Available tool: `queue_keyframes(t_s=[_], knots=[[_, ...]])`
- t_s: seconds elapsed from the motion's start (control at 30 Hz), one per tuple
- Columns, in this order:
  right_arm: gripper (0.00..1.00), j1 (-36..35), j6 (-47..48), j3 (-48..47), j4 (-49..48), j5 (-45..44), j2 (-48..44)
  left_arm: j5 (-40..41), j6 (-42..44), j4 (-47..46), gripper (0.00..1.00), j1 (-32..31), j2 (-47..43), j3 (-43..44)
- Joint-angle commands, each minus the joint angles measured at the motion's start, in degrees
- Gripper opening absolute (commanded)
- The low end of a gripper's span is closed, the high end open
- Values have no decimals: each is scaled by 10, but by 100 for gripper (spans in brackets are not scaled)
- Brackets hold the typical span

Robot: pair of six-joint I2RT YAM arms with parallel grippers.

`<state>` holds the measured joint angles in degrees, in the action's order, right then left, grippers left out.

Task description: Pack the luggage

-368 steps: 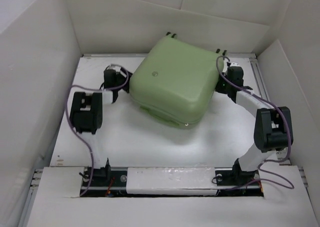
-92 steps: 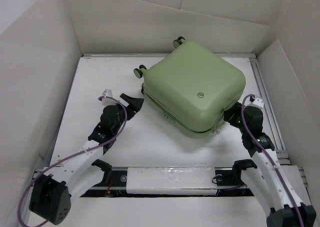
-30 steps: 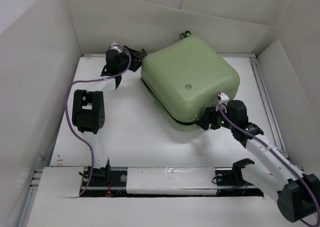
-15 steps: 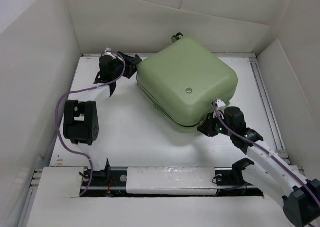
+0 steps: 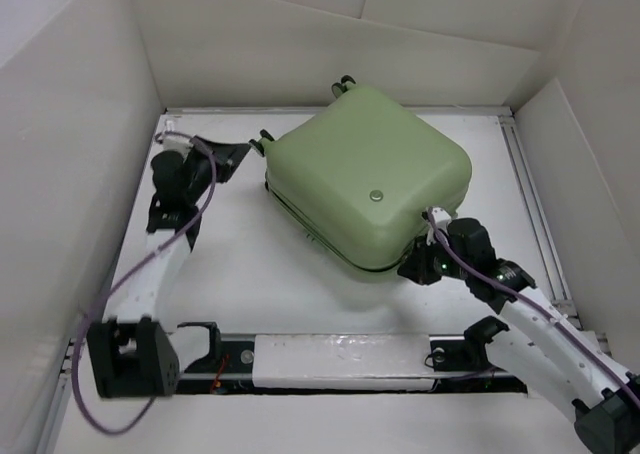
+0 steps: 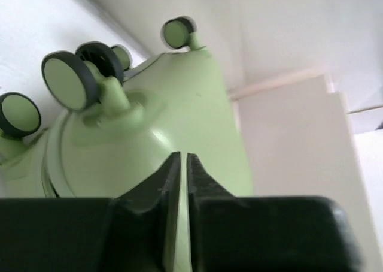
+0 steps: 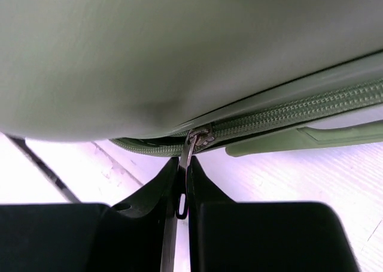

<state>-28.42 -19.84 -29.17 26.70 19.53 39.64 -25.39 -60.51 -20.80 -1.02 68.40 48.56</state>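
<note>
Backing the left gripper (image 5: 232, 155) off the suitcase (image 5: 368, 189) since half a second ago, toward the left wall and apart from the shell; sliding the suitcase itself slightly nearer and leftward. Clenching that gripper's black fingers (image 6: 158, 185) to a hairline slit, holding nothing. Pinching the thin metal zipper pull (image 7: 190, 141) with the right gripper (image 5: 415, 266) at the suitcase's near right corner, pressing both dark jaws flat against the tab, its looped end showing low in the gap.

Lying closed and flat on the far middle of the table (image 5: 250, 274), turned diagonally, pointing its wheels (image 6: 69, 80) toward the far left. Showing a smooth, matte, pale sage-green hard shell, softly domed, curving at every corner, carrying a small round silver badge (image 5: 376, 195) near the middle of the lid. Running a woven green zipper tape (image 7: 299, 111) with fine teeth along the seam under the lid's overhang. Showing wheels as pale green discs ringed with dark grey tyres on short green stalks.

Resting on a white, faintly grained tabletop, lightly scuffed. Standing inside plain white panel walls (image 5: 300, 44) on the left, back and right, folding at creased corners.
</note>
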Motion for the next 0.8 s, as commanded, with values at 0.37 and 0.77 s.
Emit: queue_keyframes(t_s=[0.37, 0.77], knots=[[0, 64, 67, -305, -158, 56, 313, -25, 149, 137, 0, -63, -361, -194], [0, 165, 26, -95, -162, -20, 112, 227, 165, 20, 2, -405, -178, -171]])
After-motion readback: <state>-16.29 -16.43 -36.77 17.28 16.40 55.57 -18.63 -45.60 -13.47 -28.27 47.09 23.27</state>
